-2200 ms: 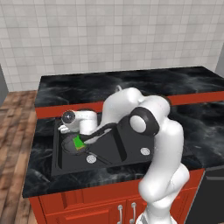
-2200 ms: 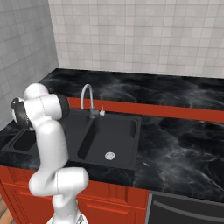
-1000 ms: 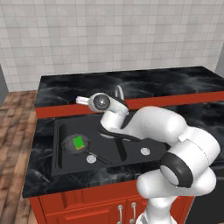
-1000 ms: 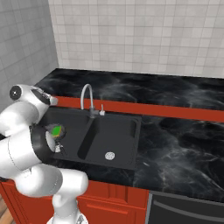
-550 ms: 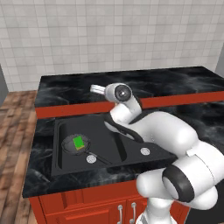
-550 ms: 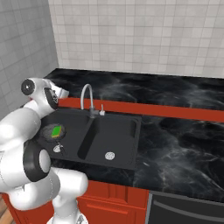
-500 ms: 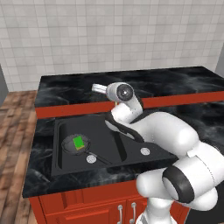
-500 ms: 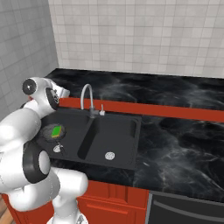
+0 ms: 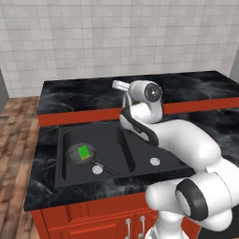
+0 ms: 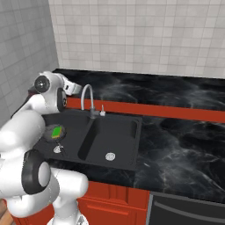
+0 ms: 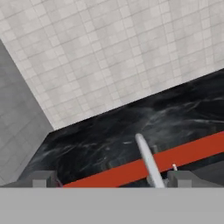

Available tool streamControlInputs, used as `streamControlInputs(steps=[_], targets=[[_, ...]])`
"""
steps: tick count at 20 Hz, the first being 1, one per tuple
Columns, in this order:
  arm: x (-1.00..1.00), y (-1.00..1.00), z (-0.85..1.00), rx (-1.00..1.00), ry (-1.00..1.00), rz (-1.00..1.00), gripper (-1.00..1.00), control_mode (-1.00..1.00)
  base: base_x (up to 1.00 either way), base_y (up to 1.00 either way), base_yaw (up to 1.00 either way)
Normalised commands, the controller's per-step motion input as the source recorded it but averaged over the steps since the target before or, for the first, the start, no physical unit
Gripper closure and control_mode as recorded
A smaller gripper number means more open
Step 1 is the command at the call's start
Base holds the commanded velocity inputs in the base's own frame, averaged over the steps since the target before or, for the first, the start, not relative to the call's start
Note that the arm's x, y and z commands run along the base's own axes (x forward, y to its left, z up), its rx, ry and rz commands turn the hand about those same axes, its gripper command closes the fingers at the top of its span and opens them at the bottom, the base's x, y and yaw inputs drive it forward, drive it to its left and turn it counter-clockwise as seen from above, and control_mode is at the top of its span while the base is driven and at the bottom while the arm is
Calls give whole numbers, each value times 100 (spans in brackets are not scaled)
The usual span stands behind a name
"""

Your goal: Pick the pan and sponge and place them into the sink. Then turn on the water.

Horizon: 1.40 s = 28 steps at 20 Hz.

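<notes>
The black double-basin sink (image 9: 106,139) (image 10: 119,132) holds the dark pan (image 9: 74,156) (image 10: 49,133) in its left basin. The green sponge (image 9: 84,152) (image 10: 56,131) lies in the pan. My gripper (image 9: 115,84) (image 10: 79,89) (image 11: 112,178) is raised above the counter's back edge, just left of the curved silver faucet (image 10: 86,93) (image 11: 147,159). Its fingertips (image 11: 43,178) stand wide apart, open and holding nothing, with the faucet's pipe rising between them in the hand view. Water is out of view.
A small lever (image 10: 102,110) stands right of the faucet's base. Each basin has a round silver drain (image 9: 154,161) (image 10: 110,155). Black marble counter (image 10: 184,132) stretches to the right, a tiled wall (image 11: 109,52) stands behind, and red cabinets (image 9: 93,219) sit below.
My arm has risen out of the left basin and swung back and right to the faucet. The pan and sponge have stayed in the left basin. The gripper has stayed open.
</notes>
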Motion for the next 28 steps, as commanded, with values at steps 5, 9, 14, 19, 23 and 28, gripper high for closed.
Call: streamControlInputs(steps=[5,9,14,19,23,28], targets=[[0,-51,9,5,-2,7,-100,-100,0,0,0],[0,-52,0,7,0,11,-100,-100,0,0,0],[0,-55,0,11,0,14,-100,-100,0,0,0],[0,-43,-4,2,0,13,-100,-100,0,0,0],[0,-14,-11,0,0,12,-100,-100,0,0,0],[0,0,-15,-3,0,10,-100,-100,0,0,0]])
